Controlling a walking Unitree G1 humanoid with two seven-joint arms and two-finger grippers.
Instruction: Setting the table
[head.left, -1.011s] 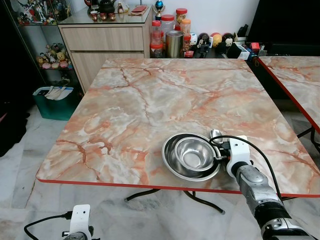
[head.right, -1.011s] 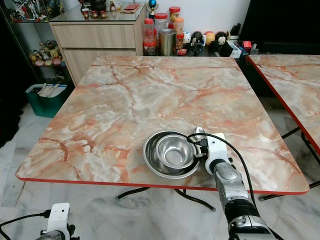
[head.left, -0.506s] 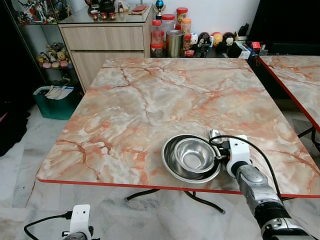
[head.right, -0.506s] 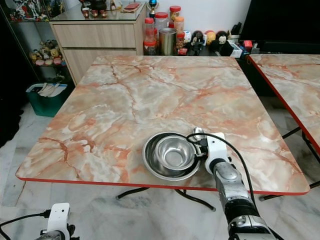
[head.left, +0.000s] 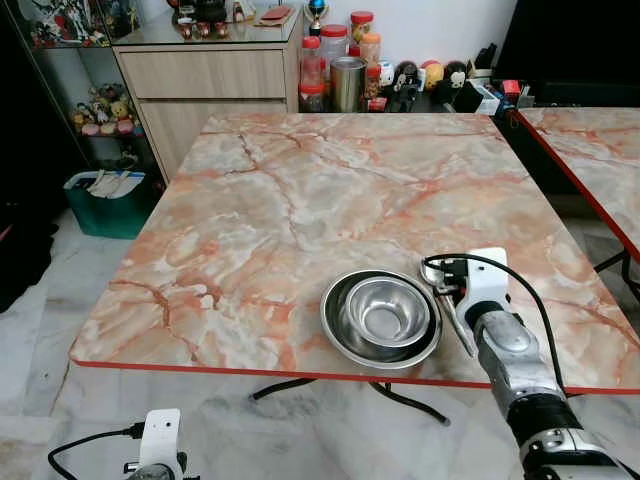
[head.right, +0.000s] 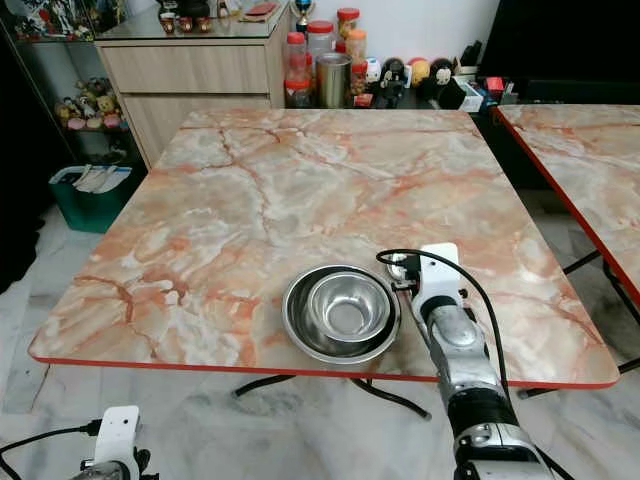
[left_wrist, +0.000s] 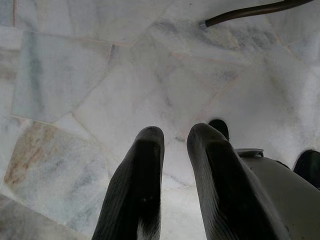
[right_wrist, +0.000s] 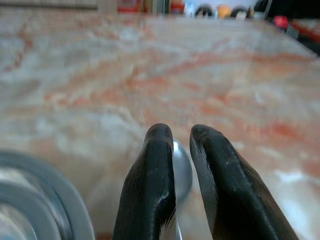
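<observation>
A steel bowl (head.left: 385, 310) sits inside a wider steel plate (head.left: 338, 335) near the front edge of the marble table (head.left: 300, 200). Just right of the plate, my right gripper (head.left: 442, 278) is low over the table, open just above a metal spoon (head.left: 457, 322). The spoon's handle runs back toward me along the plate's rim. In the right wrist view the spoon's round head (right_wrist: 183, 170) shows between the black fingers (right_wrist: 155, 175). My left gripper (left_wrist: 175, 137) hangs idle over the pale floor tiles, its fingers close together with nothing held.
A wooden cabinet (head.left: 200, 80) and several jars (head.left: 345, 75) stand behind the table's far edge. A green bin (head.left: 108, 200) is on the floor at the left. A second marble table (head.left: 590, 150) stands close on the right.
My right gripper has shifted slightly right and away from me without the spoon, so the handle now shows beside the plate. Plate and bowl have stayed put.
</observation>
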